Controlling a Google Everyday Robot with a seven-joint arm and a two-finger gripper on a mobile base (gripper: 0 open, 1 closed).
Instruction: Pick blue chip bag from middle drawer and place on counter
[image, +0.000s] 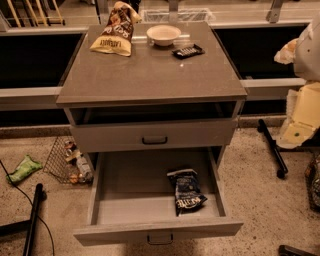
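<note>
The blue chip bag lies flat inside the open middle drawer, toward its right front. The drawer is pulled far out below a shut grey drawer front. The counter is the flat grey-brown top of the cabinet. My gripper shows as pale cream and white parts at the right edge of the view. It is well to the right of the cabinet and apart from the bag, and nothing can be seen in it.
At the back of the counter are a yellow-and-brown chip bag, a white bowl and a black candy bar. On the floor are a wire basket, a green packet and black bars.
</note>
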